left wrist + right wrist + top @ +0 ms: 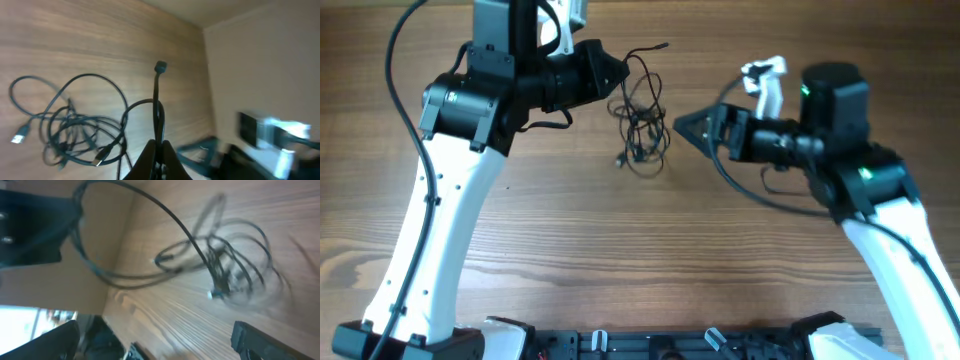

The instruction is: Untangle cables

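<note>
Obs: thin black cords with small plugs [640,125] hang bunched in a loose tangle above the brown wood-grain tabletop [620,250], between the arms. The left gripper [159,152] is pinched tight on one strand, its plug end poking past the fingers. The right gripper [155,330] has its fingers spread and grasps nothing, near the tangle

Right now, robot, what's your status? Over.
Left tool shut on one cable. Right tool open, empty. Cables tangled between the tools. Nothing in the way.
</note>
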`<move>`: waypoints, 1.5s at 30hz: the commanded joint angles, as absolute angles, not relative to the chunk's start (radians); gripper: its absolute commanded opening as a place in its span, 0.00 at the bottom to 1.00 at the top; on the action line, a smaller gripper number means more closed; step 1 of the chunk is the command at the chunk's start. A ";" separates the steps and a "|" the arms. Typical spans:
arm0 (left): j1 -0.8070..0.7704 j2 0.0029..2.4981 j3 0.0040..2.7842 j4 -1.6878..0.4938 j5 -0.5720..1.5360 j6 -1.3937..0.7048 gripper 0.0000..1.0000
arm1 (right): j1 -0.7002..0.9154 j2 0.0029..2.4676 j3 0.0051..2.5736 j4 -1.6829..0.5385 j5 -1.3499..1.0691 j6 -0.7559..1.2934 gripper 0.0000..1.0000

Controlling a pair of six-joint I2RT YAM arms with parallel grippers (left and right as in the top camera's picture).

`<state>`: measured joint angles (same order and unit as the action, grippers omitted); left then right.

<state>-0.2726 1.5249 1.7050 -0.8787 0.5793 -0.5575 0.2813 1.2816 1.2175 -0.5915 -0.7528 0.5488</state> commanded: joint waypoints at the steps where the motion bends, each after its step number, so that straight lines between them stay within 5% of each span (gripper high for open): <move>1: -0.270 1.500 1.712 -0.860 0.690 -0.795 0.04 | 0.298 1.382 1.230 -0.544 -0.876 0.583 0.99; 5: -0.270 1.497 1.712 -0.849 0.692 -0.793 0.04 | 0.331 1.518 1.230 -0.467 -0.810 0.695 0.95; 7: -0.270 1.497 1.712 -0.853 0.695 -0.793 0.04 | 0.344 1.576 1.230 -0.436 -0.758 0.707 0.72; 9: -0.270 1.497 1.712 -0.839 0.745 -0.793 0.04 | 0.355 1.628 1.230 -0.405 -0.754 0.678 0.69; 13: -0.200 1.481 1.713 -0.815 0.825 -0.788 0.04 | 0.351 1.692 1.230 -0.535 -0.522 0.659 0.10; 18: -0.058 1.473 1.713 -0.932 0.824 -0.731 0.04 | 0.280 1.514 1.230 -0.628 -0.418 0.631 0.15; 21: -0.036 1.473 1.713 -0.766 1.098 -0.917 0.04 | 0.286 1.367 1.230 -0.506 -0.688 0.507 0.50; 23: -0.080 1.474 1.712 -0.811 0.939 -0.959 0.04 | 0.297 1.308 1.230 -0.363 -0.904 0.447 0.68; 25: -0.133 1.474 1.712 -0.867 0.824 -1.004 0.04 | 0.336 1.291 1.230 -0.303 -0.914 0.429 0.72; 34: -0.162 1.473 1.712 -0.940 0.891 -1.240 0.04 | 0.519 1.323 1.230 -0.248 -0.646 0.312 0.75; 36: -0.162 1.473 1.712 -0.940 0.930 -1.240 0.04 | 0.519 1.356 1.230 -0.249 -0.644 0.311 0.74; 37: -0.162 1.473 1.712 -0.940 0.930 -1.240 0.04 | 0.519 1.377 1.230 -0.249 -0.653 0.316 0.66; 39: -0.161 1.473 1.712 -0.940 0.852 -1.239 0.04 | 0.519 1.383 1.230 -0.248 -0.661 0.351 0.26; 41: -0.161 1.473 1.712 -0.944 0.718 -1.222 0.04 | 0.515 1.366 1.231 -0.228 -0.661 0.416 0.06; 45: -0.161 1.474 1.712 -1.056 0.255 -1.178 0.08 | 0.485 1.251 1.250 -0.148 -0.624 0.661 0.04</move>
